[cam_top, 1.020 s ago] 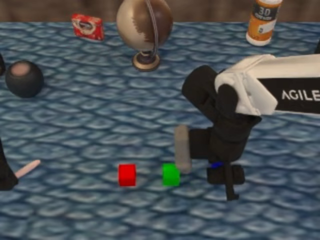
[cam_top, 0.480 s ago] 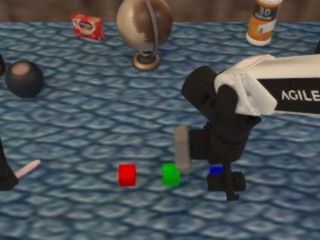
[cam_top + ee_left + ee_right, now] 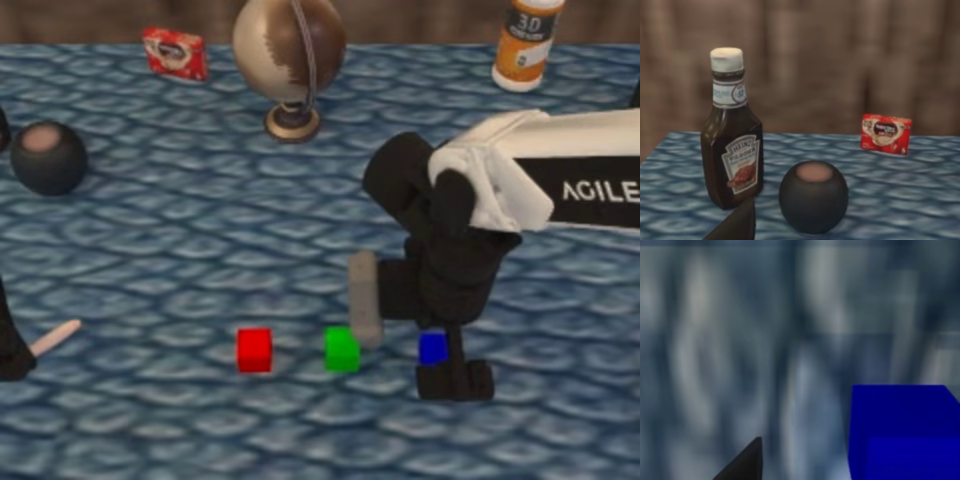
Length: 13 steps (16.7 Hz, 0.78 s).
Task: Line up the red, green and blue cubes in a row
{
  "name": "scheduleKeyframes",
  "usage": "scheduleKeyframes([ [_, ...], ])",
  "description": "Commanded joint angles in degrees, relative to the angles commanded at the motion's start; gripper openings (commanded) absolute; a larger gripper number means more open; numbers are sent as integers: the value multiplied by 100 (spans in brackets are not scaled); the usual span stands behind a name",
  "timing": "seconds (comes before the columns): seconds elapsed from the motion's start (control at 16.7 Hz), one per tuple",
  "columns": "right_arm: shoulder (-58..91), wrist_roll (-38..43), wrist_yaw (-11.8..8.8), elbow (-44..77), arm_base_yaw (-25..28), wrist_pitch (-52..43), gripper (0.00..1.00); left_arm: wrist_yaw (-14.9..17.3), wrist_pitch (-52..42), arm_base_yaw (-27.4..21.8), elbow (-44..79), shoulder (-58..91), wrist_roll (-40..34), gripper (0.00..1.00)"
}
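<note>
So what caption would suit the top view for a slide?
Right gripper low beside the blue cube, in a row with the green cube and red cube.

My top camera looks down over the desk. My left wrist camera faces level toward the far packet, which the top view shares. My right wrist camera sits very close above the blue cube.

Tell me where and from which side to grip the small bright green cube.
Grip the small bright green cube across two opposite flat side faces, coming straight down from above. It sits flat on the blue patterned tabletop, with bare cloth between it and the small bright red cube on its left. On its right, mind the grey block of the right gripper.
</note>
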Motion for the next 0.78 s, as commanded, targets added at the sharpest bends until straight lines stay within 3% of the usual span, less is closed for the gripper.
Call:
scheduleKeyframes([
  [0.24, -37, 11, 1, 73, -19, -100, 100, 0, 0, 0, 0, 0, 0, 100],
  [0.78, -533, -30, -4, 926, 27, -1456, 100, 0, 0, 0, 0, 0, 0, 100],
])
